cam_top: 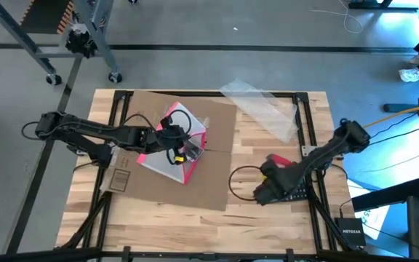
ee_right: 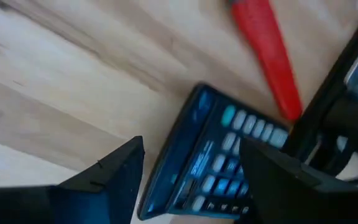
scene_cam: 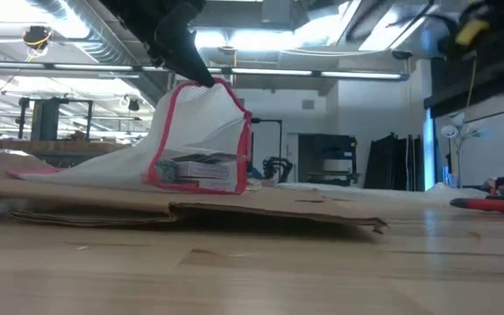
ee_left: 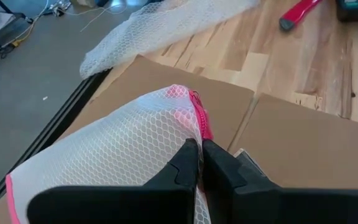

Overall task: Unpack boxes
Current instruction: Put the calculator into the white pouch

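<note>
Flattened cardboard box (scene_cam: 269, 210) lies across centre frame on the table (cam_top: 268, 175). Left gripper (ee_left: 199, 155) clenched on the mesh pouch (ee_left: 123, 149) pink zip edge, lifting it over the box. Right gripper (ee_right: 188, 171) released, fingers astride a calculator (ee_right: 210, 155), lower right in the high view

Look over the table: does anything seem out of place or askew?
Yes. The cardboard box lies flattened on the table, and the left tool pinches a pink-edged mesh pouch up into a tent on it. A sheet of bubble wrap overhangs the far edge.
</note>
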Robot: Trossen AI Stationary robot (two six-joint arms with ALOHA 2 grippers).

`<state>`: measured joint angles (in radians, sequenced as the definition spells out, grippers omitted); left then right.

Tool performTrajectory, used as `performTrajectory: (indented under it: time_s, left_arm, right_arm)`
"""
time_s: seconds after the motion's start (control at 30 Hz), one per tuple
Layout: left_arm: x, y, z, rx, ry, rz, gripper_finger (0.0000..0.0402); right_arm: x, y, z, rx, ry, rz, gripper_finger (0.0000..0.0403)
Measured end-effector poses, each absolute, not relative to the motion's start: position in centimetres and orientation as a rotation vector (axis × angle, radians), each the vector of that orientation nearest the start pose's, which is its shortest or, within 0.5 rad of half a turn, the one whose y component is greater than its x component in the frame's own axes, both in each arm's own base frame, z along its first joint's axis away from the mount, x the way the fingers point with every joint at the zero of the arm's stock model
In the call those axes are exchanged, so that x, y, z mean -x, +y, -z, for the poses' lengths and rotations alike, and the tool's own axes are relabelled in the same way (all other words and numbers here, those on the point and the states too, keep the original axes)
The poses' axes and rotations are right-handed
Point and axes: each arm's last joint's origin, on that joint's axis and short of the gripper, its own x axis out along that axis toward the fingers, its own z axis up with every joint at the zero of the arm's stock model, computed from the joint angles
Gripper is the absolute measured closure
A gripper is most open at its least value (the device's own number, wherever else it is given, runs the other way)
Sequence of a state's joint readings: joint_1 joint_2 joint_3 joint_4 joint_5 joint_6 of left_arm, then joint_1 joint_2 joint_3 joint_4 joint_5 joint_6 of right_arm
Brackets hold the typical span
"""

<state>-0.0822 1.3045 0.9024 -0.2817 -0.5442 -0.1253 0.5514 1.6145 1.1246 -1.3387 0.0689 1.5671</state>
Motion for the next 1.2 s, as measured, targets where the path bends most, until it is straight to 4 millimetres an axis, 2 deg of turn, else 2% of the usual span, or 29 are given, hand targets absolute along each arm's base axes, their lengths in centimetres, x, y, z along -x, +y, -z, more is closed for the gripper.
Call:
performTrajectory:
  time_s: [0.27,0.57,0.73,0.9,1.03,1.2]
  left_arm:
    - [-27.1,-0.7,-25.9,-0.096,0.626,-0.481,0.0394]
    - [-27.2,-0.7,-25.9,-0.095,0.626,-0.481,0.0394]
    - [-27.2,-0.7,-25.9,-0.095,0.625,-0.481,0.0394]
    - [-27.2,-0.7,-25.9,-0.093,0.625,-0.481,0.0394]
    - [-27.2,-0.7,-25.9,-0.093,0.624,-0.482,0.0394]
    - [-27.2,-0.8,-25.9,-0.095,0.626,-0.481,0.0394]
  right_arm:
    - [-22.1,13.4,-19.3,-0.638,1.478,1.109,0.0149]
    - [-21.5,14.5,-16.7,-0.608,1.447,1.241,0.016]
    - [-21.6,14.7,-14.7,-0.587,1.44,1.258,0.0211]
    - [-21.7,14.7,-13.9,-0.518,1.47,1.277,0.0296]
    - [-21.8,14.7,-14.3,-0.484,1.454,1.271,0.0369]
    - [-23.3,15.3,-16.5,-0.325,1.397,1.133,0.0383]
